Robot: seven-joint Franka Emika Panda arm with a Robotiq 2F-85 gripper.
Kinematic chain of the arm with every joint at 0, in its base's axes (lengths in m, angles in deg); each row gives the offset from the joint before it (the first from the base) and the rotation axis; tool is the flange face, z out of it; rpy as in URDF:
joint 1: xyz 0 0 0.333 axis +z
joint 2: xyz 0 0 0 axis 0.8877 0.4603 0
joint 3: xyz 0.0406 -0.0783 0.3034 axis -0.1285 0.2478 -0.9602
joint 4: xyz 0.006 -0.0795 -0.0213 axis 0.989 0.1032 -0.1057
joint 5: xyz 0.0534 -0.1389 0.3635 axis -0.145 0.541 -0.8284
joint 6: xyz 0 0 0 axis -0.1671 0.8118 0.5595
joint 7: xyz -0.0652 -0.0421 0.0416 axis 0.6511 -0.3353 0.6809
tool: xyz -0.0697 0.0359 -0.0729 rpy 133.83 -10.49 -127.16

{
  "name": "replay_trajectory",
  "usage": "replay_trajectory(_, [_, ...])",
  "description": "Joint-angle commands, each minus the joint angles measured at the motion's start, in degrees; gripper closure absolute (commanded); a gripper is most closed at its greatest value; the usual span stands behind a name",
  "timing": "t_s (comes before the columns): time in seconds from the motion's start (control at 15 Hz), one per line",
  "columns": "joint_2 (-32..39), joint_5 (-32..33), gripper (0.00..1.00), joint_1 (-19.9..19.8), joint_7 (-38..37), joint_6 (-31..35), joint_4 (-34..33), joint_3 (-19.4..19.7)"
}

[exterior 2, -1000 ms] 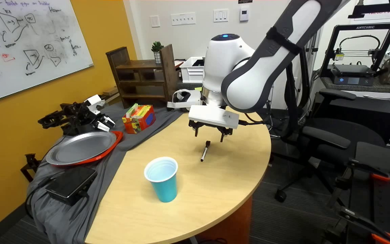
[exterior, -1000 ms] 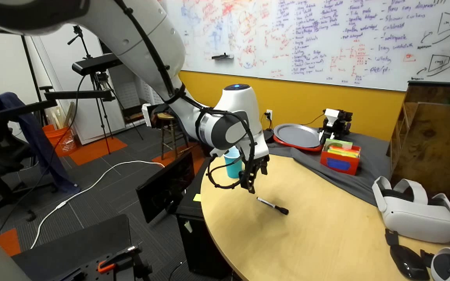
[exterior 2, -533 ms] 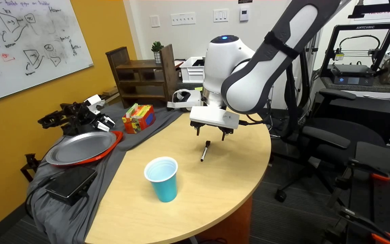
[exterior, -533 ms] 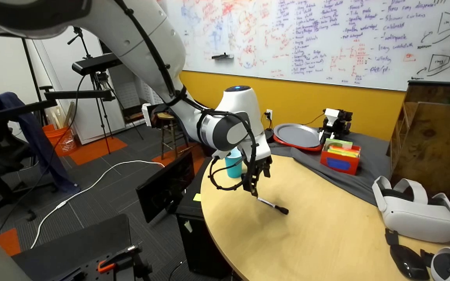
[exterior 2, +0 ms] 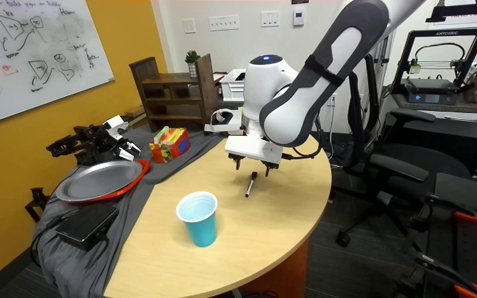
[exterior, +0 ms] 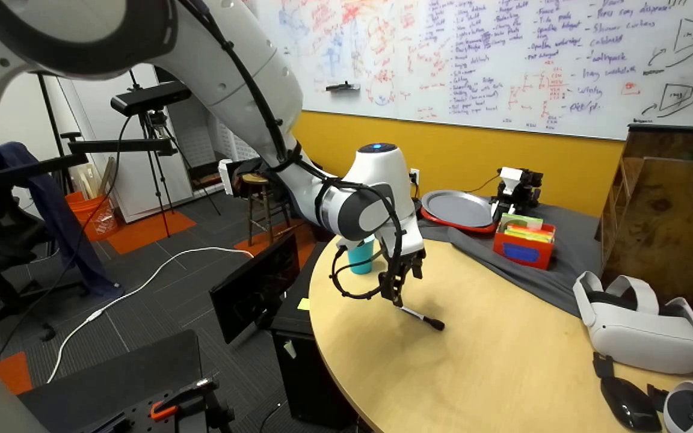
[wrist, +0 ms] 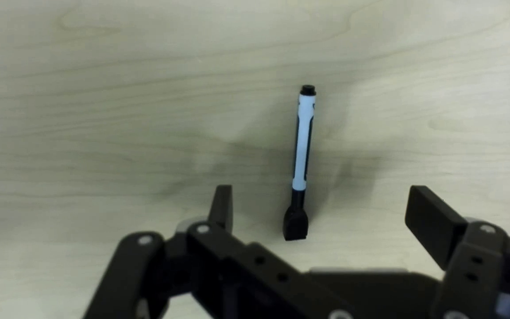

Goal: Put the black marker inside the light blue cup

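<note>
One marker (wrist: 301, 146) lies flat on the table (exterior 2: 255, 248), below the fingers (wrist: 436, 226) and untouched, its black end between them in the wrist view, its white barrel reaching ahead. They stand wide apart, holding nothing, one to each side, not quite evenly, presumably so that closing will pinch across the thin body. Well apart from the fingers, past the white barrel and off to one side, the cup (exterior 2: 203, 231) stands upright, mouth up, seemingly to take the marker. Farther off, tray (exterior 2: 99, 180) and box (exterior 2: 170, 145) sit over cloth (exterior 2: 81, 265), likely out of the way.
</note>
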Motion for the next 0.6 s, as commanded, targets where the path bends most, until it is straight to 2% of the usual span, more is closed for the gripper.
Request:
replay_trajectory(0.0, [3.2,-2.9,0.0,-0.6,1.9,-1.5,-4.3,-0.5])
replay_trajectory(0.53, [7.1,-5.1,0.0,-1.1,2.7,-3.1,-7.8,-0.8])
